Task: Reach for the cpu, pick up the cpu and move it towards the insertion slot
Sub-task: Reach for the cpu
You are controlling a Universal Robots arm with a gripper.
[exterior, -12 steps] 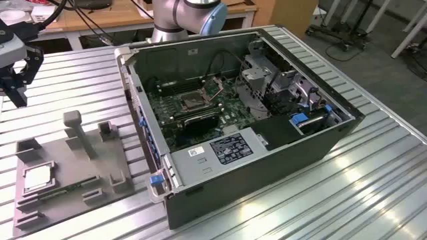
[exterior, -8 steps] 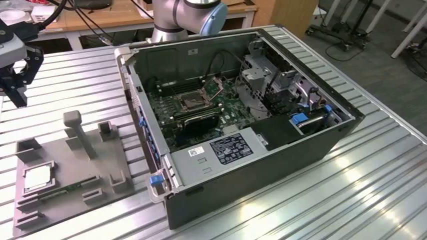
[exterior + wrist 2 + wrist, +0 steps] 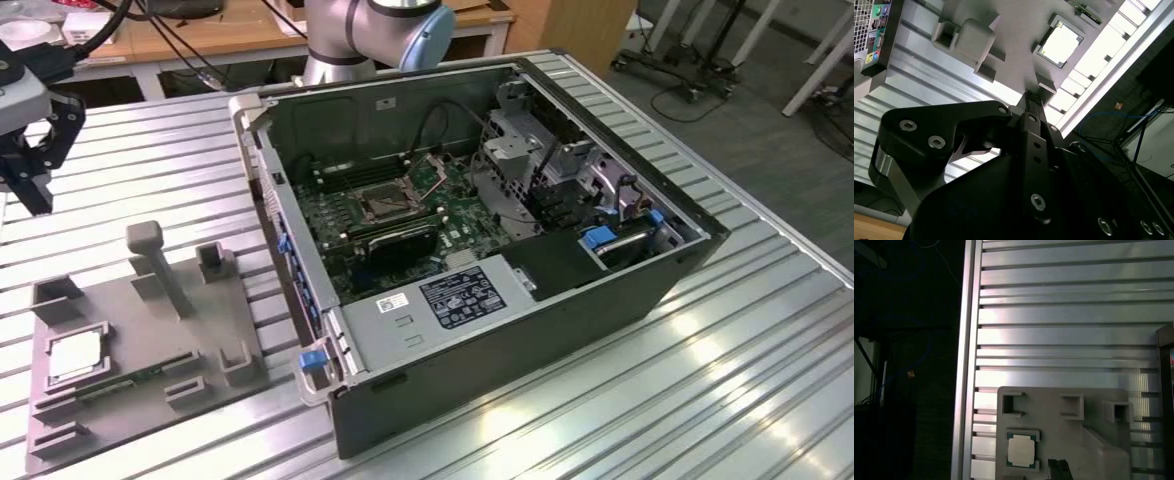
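Observation:
The cpu is a small silvery square lying flat in a recess of the grey tray at the exterior view's left. It also shows in both wrist views, cpu and cpu. My gripper hangs above the table beyond the tray's far end, well clear of the cpu, with nothing in it. Its black fingertips sit close together, shut. The insertion slot is the metal-framed square socket on the green board inside the open computer case.
The grey tray carries upright posts and small pockets around the cpu. The ribbed metal table ends in an edge rail close to the tray. The case's walls stand around the board.

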